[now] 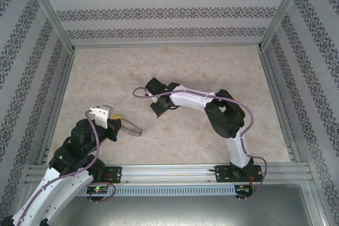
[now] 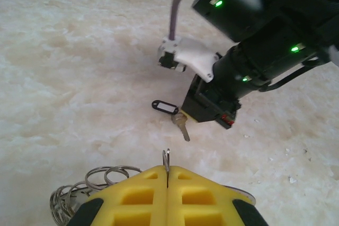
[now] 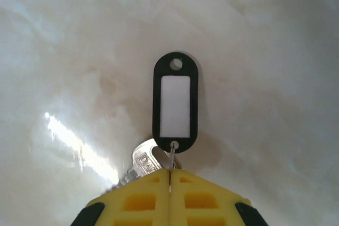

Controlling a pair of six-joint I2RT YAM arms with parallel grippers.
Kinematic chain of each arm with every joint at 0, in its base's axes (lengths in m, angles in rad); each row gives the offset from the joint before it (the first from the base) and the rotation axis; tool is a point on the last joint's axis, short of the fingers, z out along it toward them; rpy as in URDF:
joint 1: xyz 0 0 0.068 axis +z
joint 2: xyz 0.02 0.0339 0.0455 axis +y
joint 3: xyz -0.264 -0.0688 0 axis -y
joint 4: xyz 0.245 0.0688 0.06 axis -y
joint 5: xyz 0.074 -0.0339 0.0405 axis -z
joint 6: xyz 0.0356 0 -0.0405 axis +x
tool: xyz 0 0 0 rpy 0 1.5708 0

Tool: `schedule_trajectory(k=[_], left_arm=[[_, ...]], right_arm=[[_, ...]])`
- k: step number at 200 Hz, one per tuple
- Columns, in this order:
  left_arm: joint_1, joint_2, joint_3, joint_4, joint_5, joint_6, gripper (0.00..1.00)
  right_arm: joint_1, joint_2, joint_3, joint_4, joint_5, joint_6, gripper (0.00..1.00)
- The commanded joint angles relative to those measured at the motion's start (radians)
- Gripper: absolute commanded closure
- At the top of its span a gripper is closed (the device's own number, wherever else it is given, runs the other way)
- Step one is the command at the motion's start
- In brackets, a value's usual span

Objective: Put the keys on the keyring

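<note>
The right gripper (image 3: 170, 173), its yellow fingers pressed together, pinches the thin wire loop of the keys (image 3: 175, 104) (a black oval tag with a white label, a silver key beside it). The keys lie on the pale marbled table (image 1: 222, 67) near its middle. To the left, the left gripper (image 2: 167, 172) is clamped on the keyring (image 1: 132, 128), held edge-on, its silvery loops fanning beside the fingers, near the keys but apart.

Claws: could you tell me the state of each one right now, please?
Left claw: closed, holding the keyring.
Right claw: closed, holding the keys.
</note>
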Motion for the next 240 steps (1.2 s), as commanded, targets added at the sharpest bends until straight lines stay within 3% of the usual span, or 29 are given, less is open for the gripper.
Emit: schedule_trajectory(k=[1,37,63,131,167,200,240], left_arm=[[0.012,0.014,0.008,0.066,0.026,0.029,1.0],[0.012,0.029,0.022,0.068,0.036,0.049,1.0],[0.01,0.032,0.024,0.078,0.064,0.059,1.0],[0.011,0.117,0.055,0.207,0.303,0.132,1.0],[0.01,0.137,0.08,0.299,0.433,0.139,1.0],[0.012,0.179,0.182,0.241,0.636,0.26,1.0],[0.012,0.264,0.254,0.219,0.745,0.322,1.0]], right_arm=[[-0.006,-0.113,-0.091,0.121,-0.059,-0.03,1.0],[-0.031,-0.176,-0.165,0.153,-0.147,-0.048,1.0],[-0.041,-0.265,-0.275,0.304,-0.29,-0.05,1.0],[-0.032,-0.637,-0.552,0.686,-0.6,-0.151,1.0],[-0.029,-0.796,-0.578,0.629,-0.677,-0.23,1.0],[-0.023,-0.886,-0.555,0.523,-0.714,-0.283,1.0],[0.011,-0.938,-0.518,0.394,-0.694,-0.36,1.0]])
